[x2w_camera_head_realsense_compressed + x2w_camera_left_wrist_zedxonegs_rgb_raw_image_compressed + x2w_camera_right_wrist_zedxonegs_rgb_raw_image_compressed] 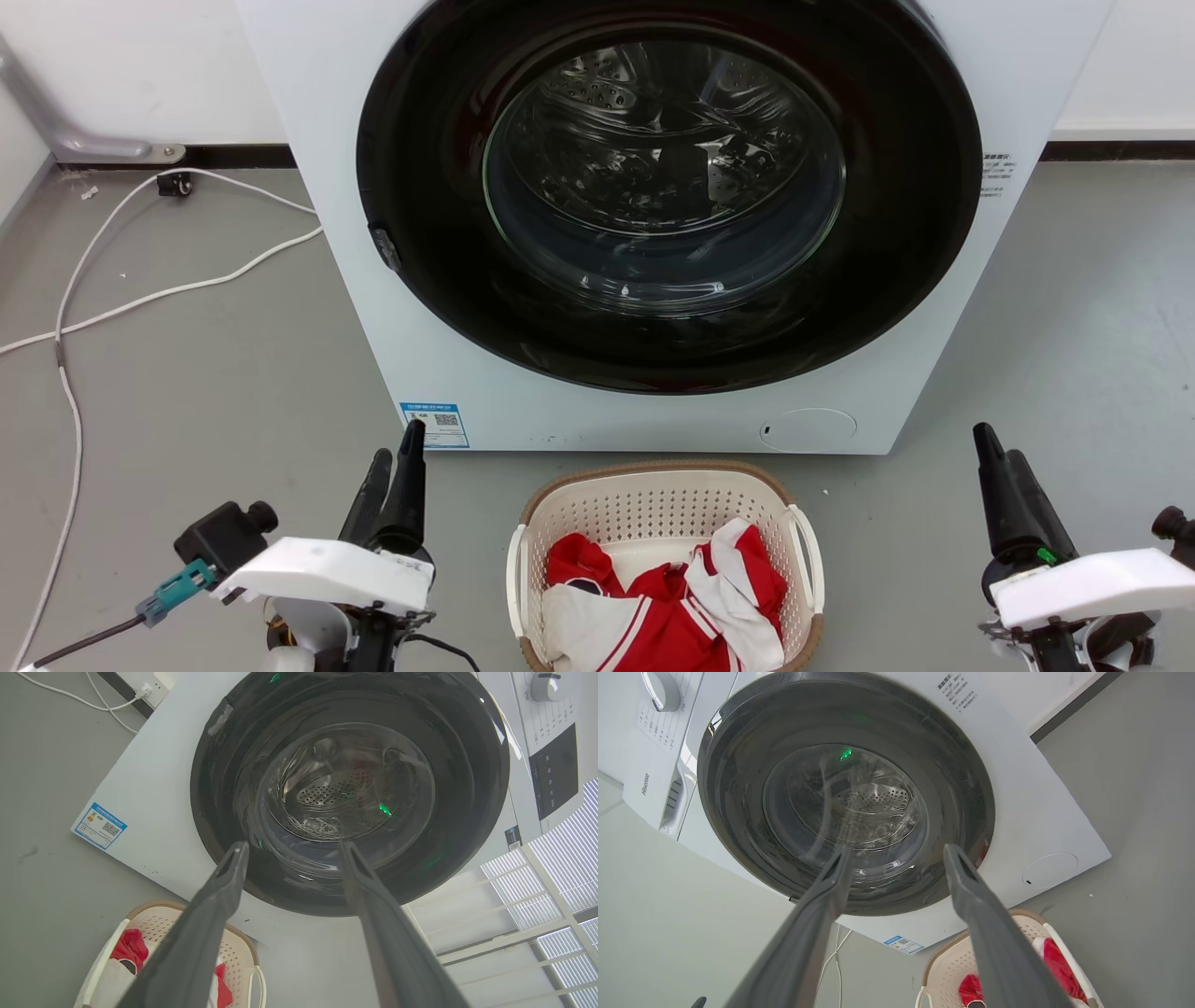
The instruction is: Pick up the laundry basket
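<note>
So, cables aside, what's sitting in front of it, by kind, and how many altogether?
Washing machine: 1
Laundry basket: 1
Heap of red-and-white clothes, inside the basket: 1
Total: 3

Left pincer (396, 446) and right pincer (995, 444) low at either side, both parted wide and empty.

The laundry basket (653, 504), at the lower centre of the frame, was coloured cream-white, patterned with small perforations and edged by a brown woven-look rim. Red and white clothes (672, 625), partly striped, were seen inside. The washer (308, 140) was white, its door (429, 187) ringed in glossy black, its label (434, 425) printed blue. The floor (187, 420) was grey. The left claw (397, 441) and right claw (997, 443) were finished black.
</note>
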### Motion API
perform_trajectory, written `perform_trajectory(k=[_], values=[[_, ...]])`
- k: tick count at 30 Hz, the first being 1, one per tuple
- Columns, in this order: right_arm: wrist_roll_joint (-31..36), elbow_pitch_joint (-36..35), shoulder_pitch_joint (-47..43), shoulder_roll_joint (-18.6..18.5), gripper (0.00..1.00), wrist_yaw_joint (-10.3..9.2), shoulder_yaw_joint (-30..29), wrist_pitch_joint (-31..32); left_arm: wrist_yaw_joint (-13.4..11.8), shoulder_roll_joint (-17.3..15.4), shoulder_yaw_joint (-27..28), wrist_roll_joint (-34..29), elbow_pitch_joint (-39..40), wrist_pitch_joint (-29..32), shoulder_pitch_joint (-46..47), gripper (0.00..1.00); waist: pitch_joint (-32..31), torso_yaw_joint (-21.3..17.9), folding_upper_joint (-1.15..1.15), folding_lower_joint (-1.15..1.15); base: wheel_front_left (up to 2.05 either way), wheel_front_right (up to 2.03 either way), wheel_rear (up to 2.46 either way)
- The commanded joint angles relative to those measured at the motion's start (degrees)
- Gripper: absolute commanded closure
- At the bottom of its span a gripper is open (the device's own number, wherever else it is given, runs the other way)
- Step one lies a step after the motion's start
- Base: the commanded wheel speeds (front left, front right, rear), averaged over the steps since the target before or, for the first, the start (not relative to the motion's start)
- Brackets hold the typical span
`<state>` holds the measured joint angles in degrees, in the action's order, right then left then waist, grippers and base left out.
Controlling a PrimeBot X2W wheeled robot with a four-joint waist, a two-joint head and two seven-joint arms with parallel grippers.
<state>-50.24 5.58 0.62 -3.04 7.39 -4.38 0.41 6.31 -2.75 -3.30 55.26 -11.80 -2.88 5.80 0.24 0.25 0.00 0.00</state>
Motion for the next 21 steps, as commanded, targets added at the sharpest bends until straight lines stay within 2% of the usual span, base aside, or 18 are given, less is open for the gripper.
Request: perform_trajectory(k=[1,21], values=[[1.9,-1.2,0.2,-0.1,0.0,0.06,0.1,0.1,-0.1,-0.2,-0.4,-1.6,0.8,-0.5,1.5,0.0,0.0,0.0,0.0,0.0,0.0,0.0,0.0],[21.7,-5.9,-2.3,0.0,0.0,0.09,1.5,0.1,-0.9,-0.2,-3.9,-18.9,0.5,-4.3,1.6,0.0,0.0,0.1,0.0,0.0,0.0,0.0,0.0]])
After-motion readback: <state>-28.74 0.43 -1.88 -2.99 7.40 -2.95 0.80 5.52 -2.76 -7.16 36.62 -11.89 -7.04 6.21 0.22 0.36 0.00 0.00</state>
